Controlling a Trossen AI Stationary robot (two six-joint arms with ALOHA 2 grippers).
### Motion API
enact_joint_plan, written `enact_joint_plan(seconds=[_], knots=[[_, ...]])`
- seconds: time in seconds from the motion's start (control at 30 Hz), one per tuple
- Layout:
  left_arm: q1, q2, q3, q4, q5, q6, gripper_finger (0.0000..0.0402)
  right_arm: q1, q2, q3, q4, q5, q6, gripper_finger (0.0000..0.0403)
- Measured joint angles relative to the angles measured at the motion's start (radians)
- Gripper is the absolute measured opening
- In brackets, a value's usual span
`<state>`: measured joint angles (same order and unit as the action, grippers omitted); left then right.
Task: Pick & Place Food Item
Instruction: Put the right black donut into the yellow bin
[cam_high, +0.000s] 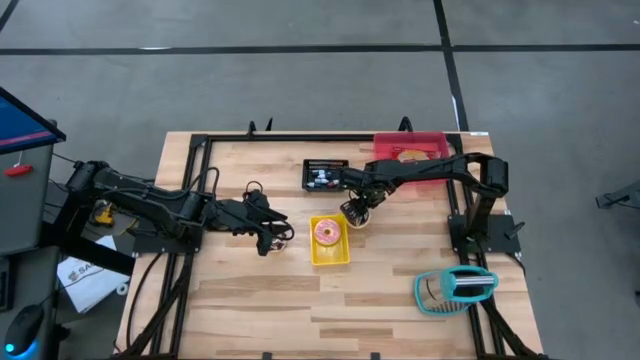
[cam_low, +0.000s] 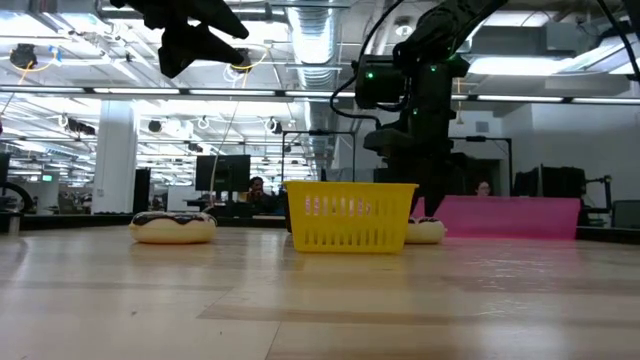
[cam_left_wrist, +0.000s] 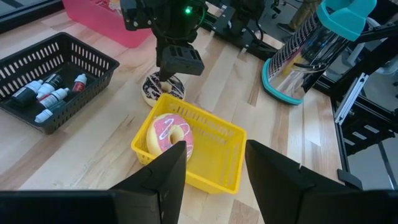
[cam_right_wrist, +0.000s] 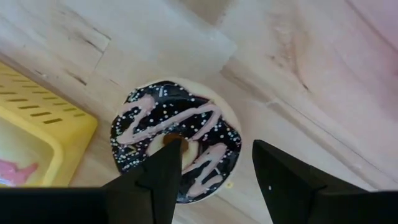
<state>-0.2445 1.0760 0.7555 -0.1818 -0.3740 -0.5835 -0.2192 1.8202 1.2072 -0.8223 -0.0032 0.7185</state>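
- Two arms: left gripper hangs above the table, parted, empty
- Pink donut sits in the yellow basket
- Right gripper poised, wide, over the chocolate donut beside the basket; next, lower and close

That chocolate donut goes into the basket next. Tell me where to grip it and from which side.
Grip the chocolate donut across one side of its ring, from straight above: it lies flat on the table beside the yellow basket. The open right gripper already hangs over it, one finger above the hole.
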Motion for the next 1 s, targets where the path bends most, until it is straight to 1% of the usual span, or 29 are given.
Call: enact_joint_plan(seconds=[0.27,0.4,0.67,1.0], knots=[[0.0,0.0,0.0,0.001,0.001,0.0,0.0161,0.015,0.0,-0.002,0.009,-0.019,0.004,0.0188],[0.0,0.0,0.0,0.001,0.003,0.0,0.0161,0.027,0.0,-0.005,0.003,0.011,0.002,0.0188],[0.0,0.0,0.0,0.006,0.003,0.0,0.0161,0.021,0.0,-0.08,0.044,-0.013,0.016,0.0188],[0.0,0.0,0.0,0.006,0.003,0.0,0.0161,0.022,0.001,-0.084,0.101,-0.02,0.039,0.0187]])
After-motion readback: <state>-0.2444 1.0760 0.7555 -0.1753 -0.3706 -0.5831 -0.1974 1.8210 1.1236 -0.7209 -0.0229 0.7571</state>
